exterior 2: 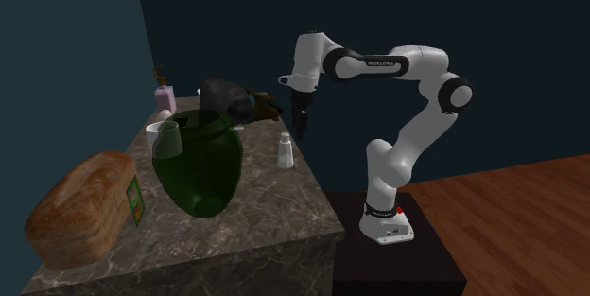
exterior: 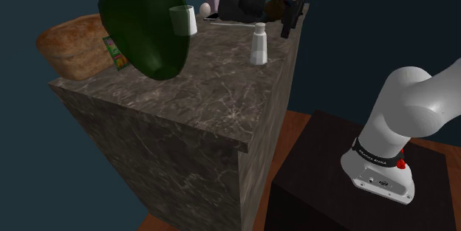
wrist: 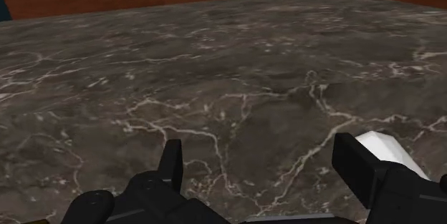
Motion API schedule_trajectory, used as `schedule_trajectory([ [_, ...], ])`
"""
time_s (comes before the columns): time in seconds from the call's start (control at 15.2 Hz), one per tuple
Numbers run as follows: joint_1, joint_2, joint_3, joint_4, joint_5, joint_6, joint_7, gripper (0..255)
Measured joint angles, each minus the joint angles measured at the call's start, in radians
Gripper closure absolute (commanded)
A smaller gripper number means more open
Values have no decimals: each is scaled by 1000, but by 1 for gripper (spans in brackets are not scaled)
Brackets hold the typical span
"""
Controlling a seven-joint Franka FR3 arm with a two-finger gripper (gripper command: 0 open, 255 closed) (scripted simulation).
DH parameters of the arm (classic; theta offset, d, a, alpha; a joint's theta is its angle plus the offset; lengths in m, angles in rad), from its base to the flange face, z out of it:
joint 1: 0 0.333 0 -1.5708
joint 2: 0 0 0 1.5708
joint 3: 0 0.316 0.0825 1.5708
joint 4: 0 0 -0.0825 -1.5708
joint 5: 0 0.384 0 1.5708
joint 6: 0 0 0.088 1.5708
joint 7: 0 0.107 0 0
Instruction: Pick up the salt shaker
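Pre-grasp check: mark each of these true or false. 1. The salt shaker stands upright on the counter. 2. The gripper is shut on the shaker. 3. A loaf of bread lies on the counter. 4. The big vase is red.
1. The salt shaker stands upright on the counter. True.
2. The gripper is shut on the shaker. False: its fingers stand apart with only bare counter between them, and in the wrist view the white shaker sits outside one finger, not held.
3. A loaf of bread lies on the counter. True; it sits at the end far from the arm.
4. The big vase is red. False: it is dark green.
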Motion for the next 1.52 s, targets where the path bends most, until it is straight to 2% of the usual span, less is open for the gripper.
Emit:
schedule_trajectory([
  [0.59, 98, 94, 48, 146, 156, 39, 19, 0],
  [1.12, 108, 69, 60, 36, 177, 131, 12, 0],
  [1.19, 108, 67, 60, 30, 177, 135, 10, 255],
  [1.52, 108, 65, 59, 24, 177, 141, 9, 255],
])
